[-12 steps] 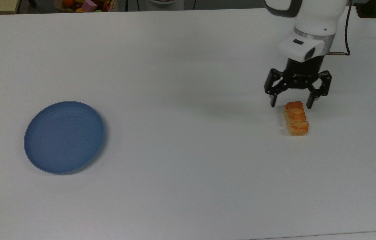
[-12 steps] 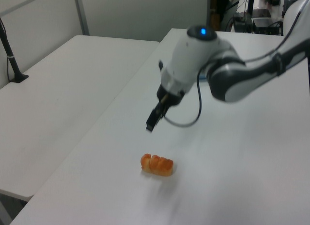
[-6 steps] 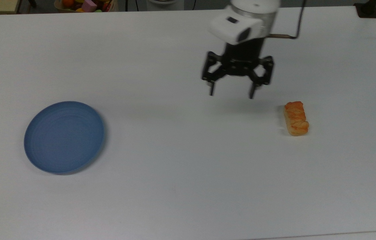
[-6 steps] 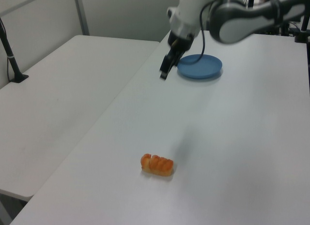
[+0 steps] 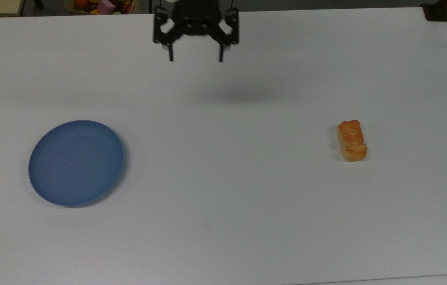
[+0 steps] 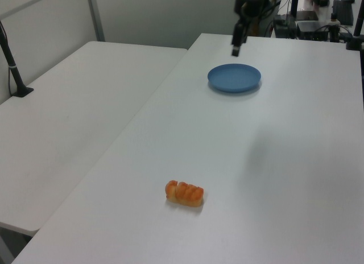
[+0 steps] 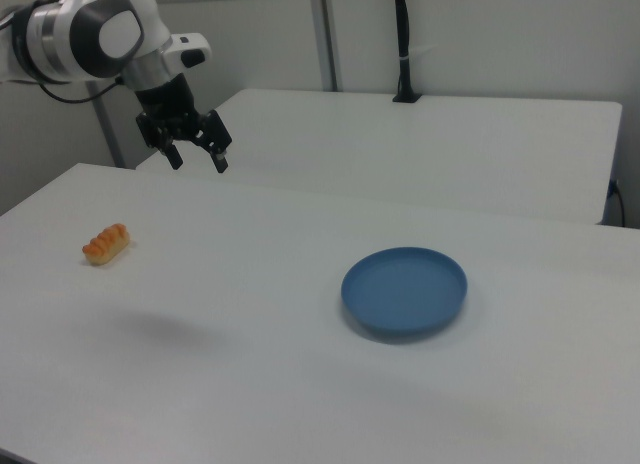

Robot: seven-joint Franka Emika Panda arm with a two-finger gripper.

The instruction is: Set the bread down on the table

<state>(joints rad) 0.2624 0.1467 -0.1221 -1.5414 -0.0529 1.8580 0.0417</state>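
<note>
top view: the gripper (image 5: 195, 58) has pulled away from the bread (image 5: 352, 141) to the far edge of the counter (image 5: 223, 221), jaws apart and empty. left view: the bread (image 6: 184, 193) lies alone, well apart from the blue plate (image 6: 234, 78). right view: the gripper (image 7: 196, 161) hangs high, and the bread is not yet on the plate.

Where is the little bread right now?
The bread lies flat on the bare white table, at the top view's right, far from the blue plate at the top view's left. Nothing touches it.
</note>
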